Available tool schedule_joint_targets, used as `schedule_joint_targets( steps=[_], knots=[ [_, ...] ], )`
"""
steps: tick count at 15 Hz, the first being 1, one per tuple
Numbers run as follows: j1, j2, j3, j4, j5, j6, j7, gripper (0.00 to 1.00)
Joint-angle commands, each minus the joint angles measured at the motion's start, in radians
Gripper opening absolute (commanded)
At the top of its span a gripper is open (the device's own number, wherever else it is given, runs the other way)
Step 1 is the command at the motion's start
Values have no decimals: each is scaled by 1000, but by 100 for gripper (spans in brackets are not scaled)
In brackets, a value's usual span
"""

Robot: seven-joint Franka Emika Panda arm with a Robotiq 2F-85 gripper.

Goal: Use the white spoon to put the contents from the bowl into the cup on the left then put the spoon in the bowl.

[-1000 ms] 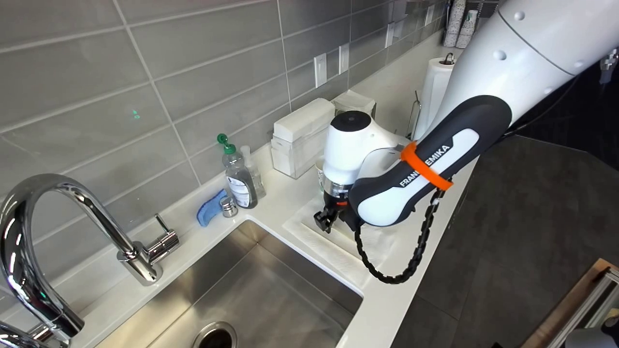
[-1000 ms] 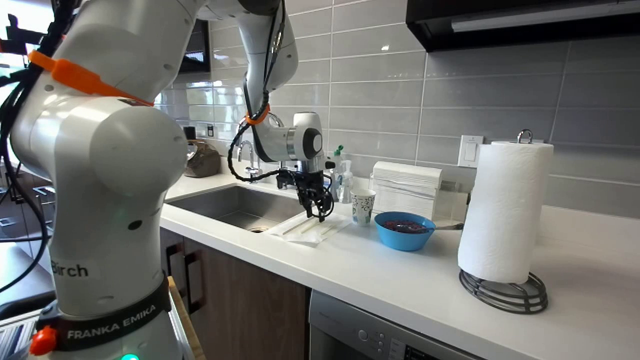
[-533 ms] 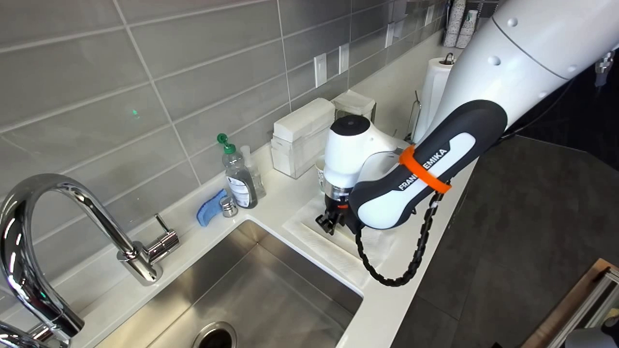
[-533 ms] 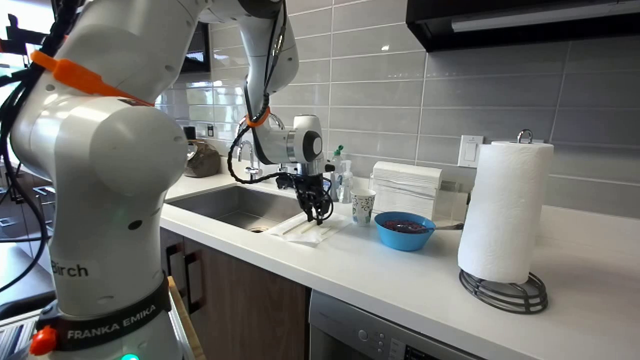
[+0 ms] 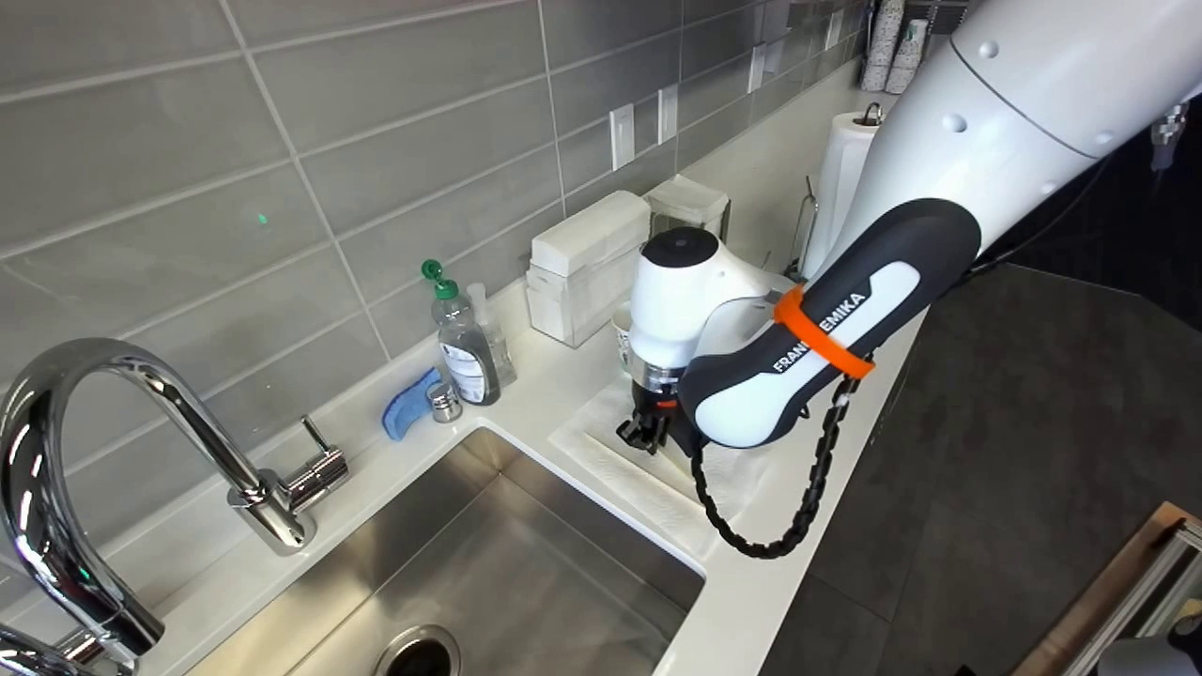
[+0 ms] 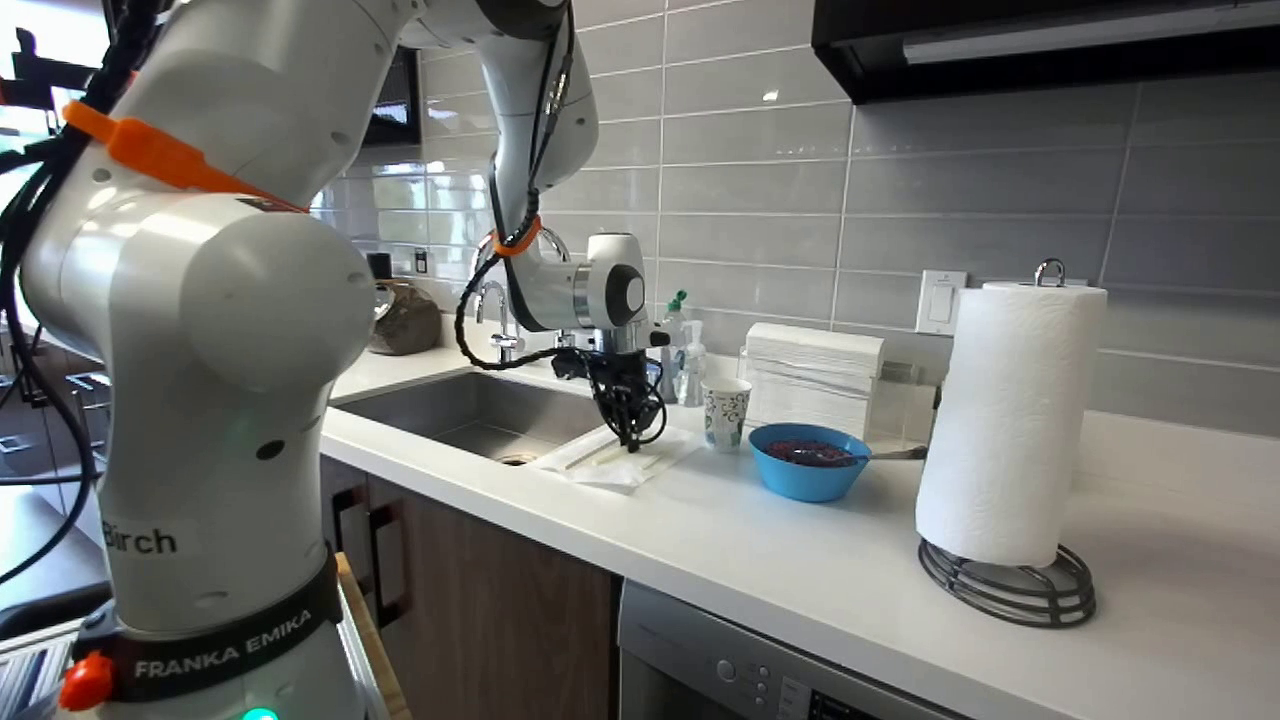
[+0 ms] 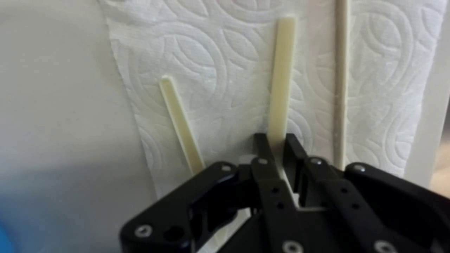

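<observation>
Beside the sink (image 5: 526, 573), above paper (image 7: 232, 105) on the worktop (image 6: 720, 525), the pincer (image 7: 277, 144) pinched the white spoon (image 7: 282, 77); farther from the sink stood cup (image 6: 725, 415) and bowl (image 6: 812, 477); grey tiles (image 5: 141, 150) rose behind the sink.

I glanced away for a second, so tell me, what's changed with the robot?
The gripper has dipped slightly toward the paper towel and closed on a pale handle lying there. The cup and the blue bowl stayed where they were.
</observation>
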Motion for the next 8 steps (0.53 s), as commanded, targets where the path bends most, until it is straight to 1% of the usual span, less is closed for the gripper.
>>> schedule_joint_targets(
  steps=[1,3,5,8],
  knots=[
    [17,13,-13,8,0,6,7,3],
    [23,0,-15,8,-4,-5,12,4],
    [16,-22,2,6,20,-14,8,4],
    [10,-78,19,-4,76,-87,37,4]
  ],
)
